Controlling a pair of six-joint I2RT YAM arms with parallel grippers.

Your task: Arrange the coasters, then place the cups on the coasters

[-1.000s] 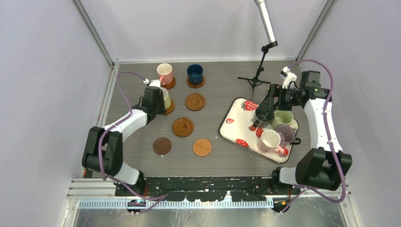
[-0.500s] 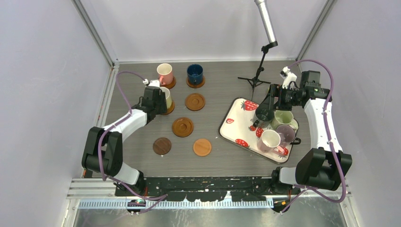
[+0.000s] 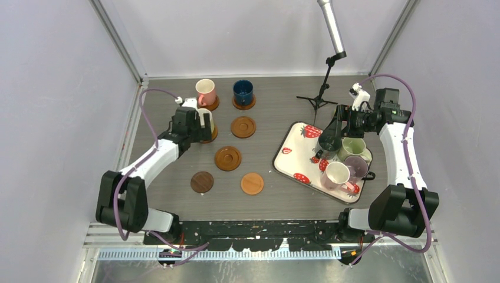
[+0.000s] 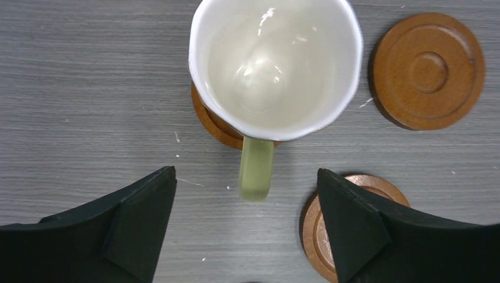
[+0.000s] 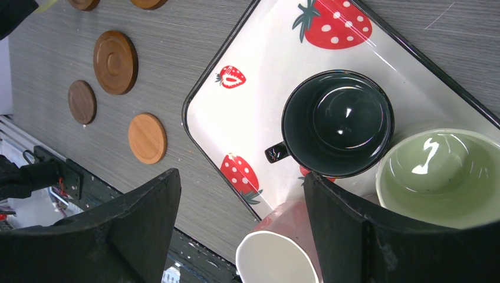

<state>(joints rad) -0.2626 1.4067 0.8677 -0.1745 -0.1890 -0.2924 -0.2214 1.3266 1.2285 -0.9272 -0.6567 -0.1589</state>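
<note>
A pale yellow cup (image 4: 275, 65) stands on a coaster (image 4: 215, 121) with its handle (image 4: 256, 168) pointing at my left gripper (image 4: 246, 173). That gripper is open, its fingers apart on either side of the handle and not touching it. In the top view a pink cup (image 3: 205, 91) and a dark blue cup (image 3: 243, 91) sit on coasters at the back. Several coasters lie bare, among them (image 3: 243, 127), (image 3: 227, 158) and a darker one (image 3: 201, 181). My right gripper (image 5: 242, 175) hangs open over the tray, above a dark grey cup (image 5: 337, 122), a light green cup (image 5: 439, 177) and a cream-pink cup (image 5: 277, 256).
The white strawberry-print tray (image 3: 292, 159) lies at the right and also holds a translucent purple cup (image 3: 356, 167). A microphone stand (image 3: 321, 97) rises behind the tray. Enclosure walls border the table on the left, back and right.
My left gripper has opened and let go of the pale yellow cup's handle, and the arm has risen slightly. The right arm has not moved.
</note>
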